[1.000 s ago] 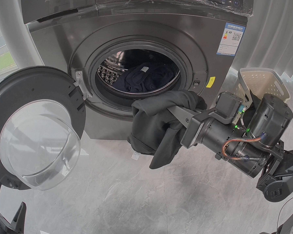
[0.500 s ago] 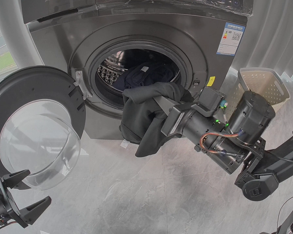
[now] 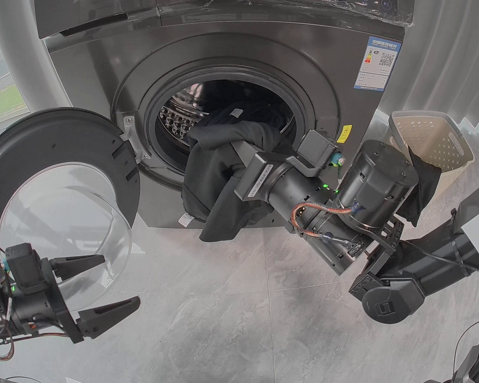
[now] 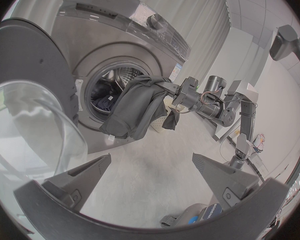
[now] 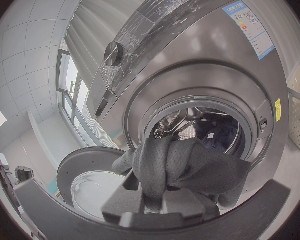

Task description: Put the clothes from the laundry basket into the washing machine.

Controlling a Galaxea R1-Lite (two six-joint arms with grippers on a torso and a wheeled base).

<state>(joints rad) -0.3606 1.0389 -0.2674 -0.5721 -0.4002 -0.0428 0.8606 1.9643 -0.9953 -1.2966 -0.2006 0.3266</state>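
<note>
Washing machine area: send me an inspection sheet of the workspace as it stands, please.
Surface: grey tiled floor, pale veining.
Job's things: grey front-loading washing machine, round glass door swung open; dark blue clothes in the drum; beige perforated plastic laundry basket beside the machine, a dark cloth over its rim; black garment hanging at the drum mouth.
Clutter: nothing seen.
Grippers: right gripper, jaws shut on the black garment; left gripper low by the door, jaws open, holding nothing.
Cables: orange cable looped on the right wrist.
Surroundings: pale pleated curtain behind; window at the left.
</note>
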